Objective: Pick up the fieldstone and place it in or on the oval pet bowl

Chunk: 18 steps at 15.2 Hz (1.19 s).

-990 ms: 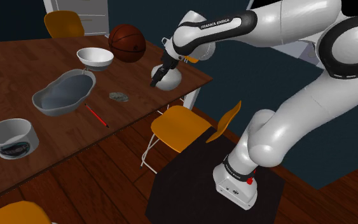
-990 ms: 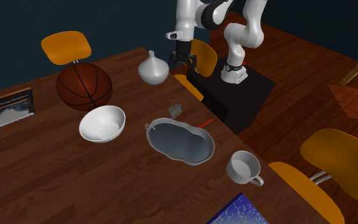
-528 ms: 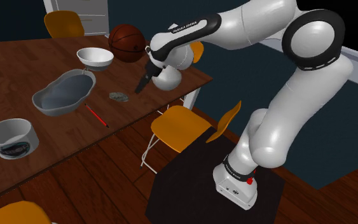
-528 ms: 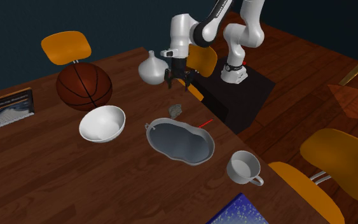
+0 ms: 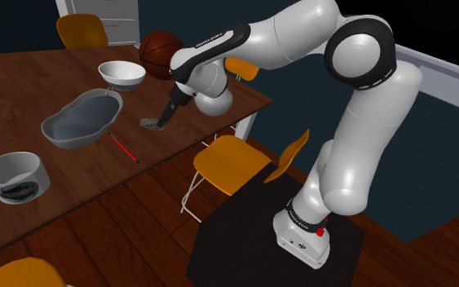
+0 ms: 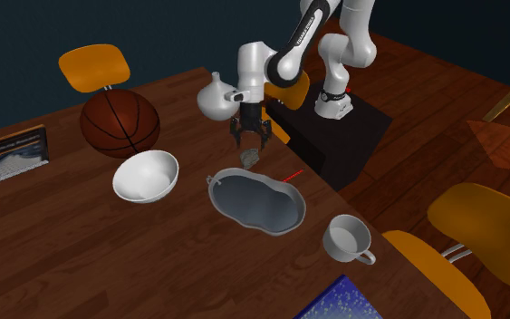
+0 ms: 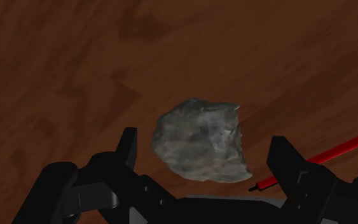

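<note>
The fieldstone (image 5: 150,124) is a small rough grey rock lying on the dark wooden table (image 5: 24,81), near the table's edge. My gripper (image 5: 165,121) hangs just above it, open. In the wrist view the stone (image 7: 203,143) lies between the two black fingers (image 7: 128,149), which stand apart and do not touch it. From the second exterior view the gripper (image 6: 250,145) straddles the stone (image 6: 250,159). The oval pet bowl (image 5: 72,137) is grey-blue and stands a short way beyond the stone; its rim (image 6: 215,192) is close to the stone.
A thin red pen (image 5: 124,149) lies next to the stone and the bowl. A white vase (image 6: 215,98), a basketball (image 5: 163,55) and a white bowl (image 5: 122,74) stand behind. A mug (image 5: 14,178) sits near the table's front. An orange chair (image 5: 231,163) is under the table's edge.
The arm has swung from beside the white vase over to the fieldstone and come down. The open fingers now stand on either side of the stone.
</note>
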{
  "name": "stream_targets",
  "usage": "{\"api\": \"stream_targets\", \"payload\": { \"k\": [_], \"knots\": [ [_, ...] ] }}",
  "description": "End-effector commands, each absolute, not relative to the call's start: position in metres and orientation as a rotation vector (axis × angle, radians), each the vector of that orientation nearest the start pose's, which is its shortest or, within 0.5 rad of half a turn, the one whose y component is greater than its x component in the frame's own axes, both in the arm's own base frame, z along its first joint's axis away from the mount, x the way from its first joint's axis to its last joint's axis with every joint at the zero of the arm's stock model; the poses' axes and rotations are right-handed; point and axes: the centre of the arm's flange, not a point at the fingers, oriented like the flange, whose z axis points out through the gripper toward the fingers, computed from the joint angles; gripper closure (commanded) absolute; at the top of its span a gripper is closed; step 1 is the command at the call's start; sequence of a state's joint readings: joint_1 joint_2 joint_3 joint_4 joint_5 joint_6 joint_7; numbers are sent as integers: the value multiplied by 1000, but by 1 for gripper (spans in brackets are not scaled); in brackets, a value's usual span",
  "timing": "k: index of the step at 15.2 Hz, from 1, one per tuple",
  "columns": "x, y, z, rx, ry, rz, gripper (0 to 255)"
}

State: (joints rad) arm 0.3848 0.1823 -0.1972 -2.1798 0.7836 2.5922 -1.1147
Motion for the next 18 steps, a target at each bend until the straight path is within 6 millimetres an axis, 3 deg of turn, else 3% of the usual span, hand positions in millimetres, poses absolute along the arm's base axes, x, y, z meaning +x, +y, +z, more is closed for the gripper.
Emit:
{"api": "stream_targets", "payload": {
  "k": [1, 3, 11, 12, 18],
  "knots": [
    [569, 99, 318, -2629, -931, -574, 0],
    [572, 104, 306, -2629, -931, -574, 0],
    [572, 104, 306, -2629, -931, -574, 0],
    [572, 104, 306, -2629, -931, -574, 255],
    [572, 104, 306, -2629, -931, -574, 255]
  ]
}}
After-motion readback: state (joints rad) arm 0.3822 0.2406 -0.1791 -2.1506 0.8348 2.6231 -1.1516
